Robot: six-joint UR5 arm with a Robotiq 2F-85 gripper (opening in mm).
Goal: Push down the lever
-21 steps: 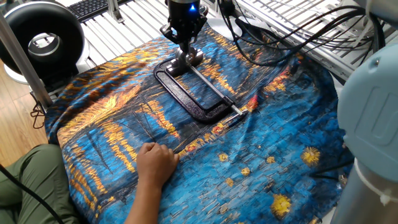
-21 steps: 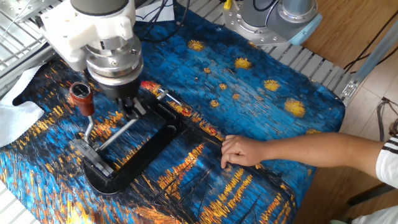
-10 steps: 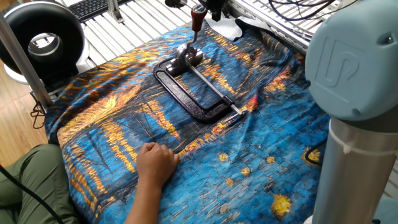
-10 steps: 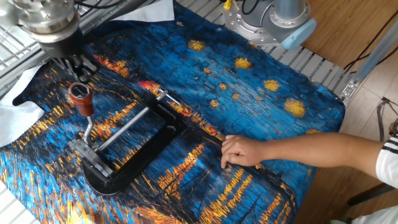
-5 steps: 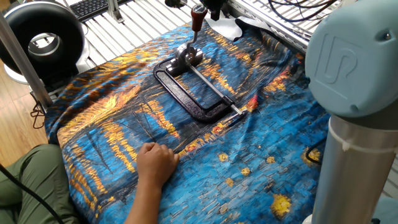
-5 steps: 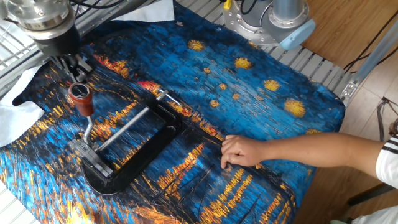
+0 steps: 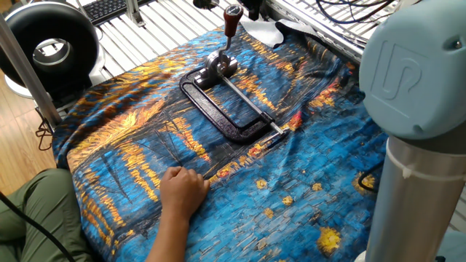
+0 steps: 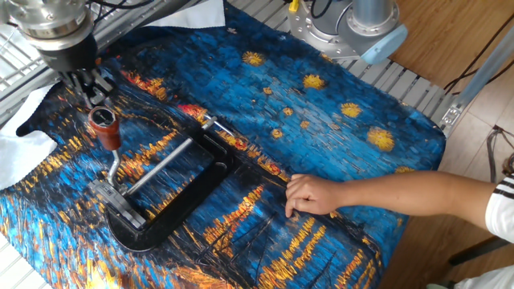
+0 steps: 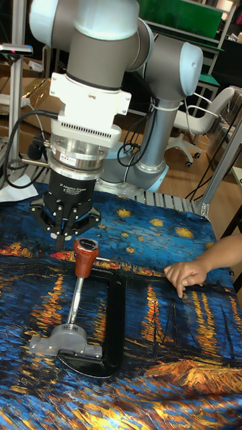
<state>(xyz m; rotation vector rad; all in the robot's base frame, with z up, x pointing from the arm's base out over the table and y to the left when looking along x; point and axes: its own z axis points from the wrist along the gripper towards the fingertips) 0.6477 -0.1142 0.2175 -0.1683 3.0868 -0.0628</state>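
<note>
In the tall fixed view, the black clamp frame (image 9: 111,336) is lying flat nearest the camera on the blue and orange painted cloth (image 9: 168,376), with a grey metal foot (image 9: 62,342) sitting at its left end. To the right, a person's hand (image 9: 187,274) is pressing on the cloth, well apart from the clamp. The lever (image 9: 81,282) is rising from the grey foot and standing nearly upright, its reddish-brown knob at the top. Just beyond the knob, the gripper (image 9: 65,232) is hanging from the grey arm; its fingers are sitting close together with nothing between them, though whether they are touching the knob is not clear.
</note>
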